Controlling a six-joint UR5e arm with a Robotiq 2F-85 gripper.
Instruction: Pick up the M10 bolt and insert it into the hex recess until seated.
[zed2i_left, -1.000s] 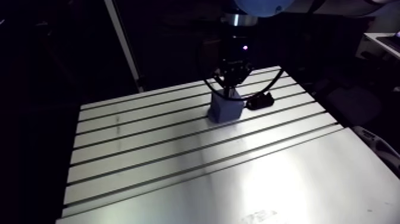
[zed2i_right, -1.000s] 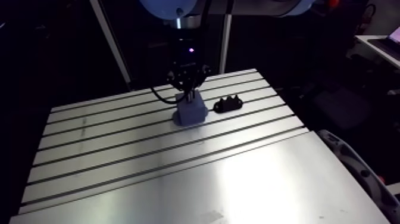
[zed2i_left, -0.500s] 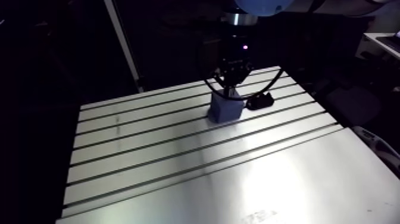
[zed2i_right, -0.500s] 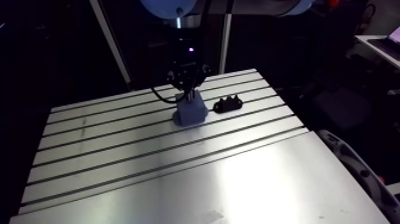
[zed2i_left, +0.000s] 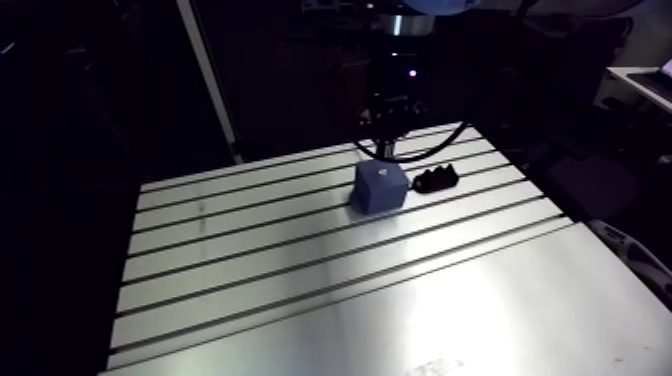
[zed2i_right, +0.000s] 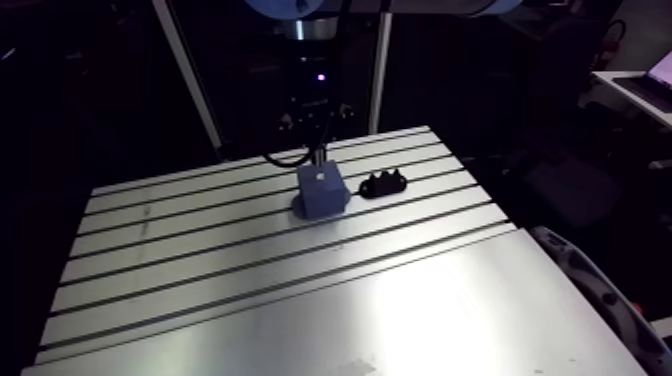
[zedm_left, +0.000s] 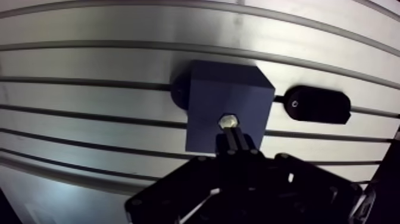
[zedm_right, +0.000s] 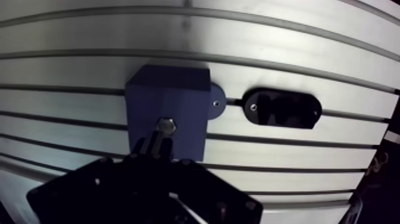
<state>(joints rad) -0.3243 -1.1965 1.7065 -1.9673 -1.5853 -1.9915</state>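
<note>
The bolt (zedm_left: 227, 122) sits in the recess of the block (zedm_left: 226, 89) on the counter (zedm_left: 89, 128). The end effector (zedm_left: 234, 136) hangs above, fingers together, empty. Insertion looks done; next, confirm seating and retreat.

The room around me is dark. Light falls from above onto the table (zed2i_left: 300, 290), and in the arm view its near part shines with a broad pale glare. The blue block (zed2i_left: 380, 187) keeps a small shadow at its foot. In the wrist view my gripper (zedm_left: 233, 136) is only a black shape against bright metal, the bolt head (zedm_left: 228, 121) catches a little glint, and the table slots look bent.
</note>
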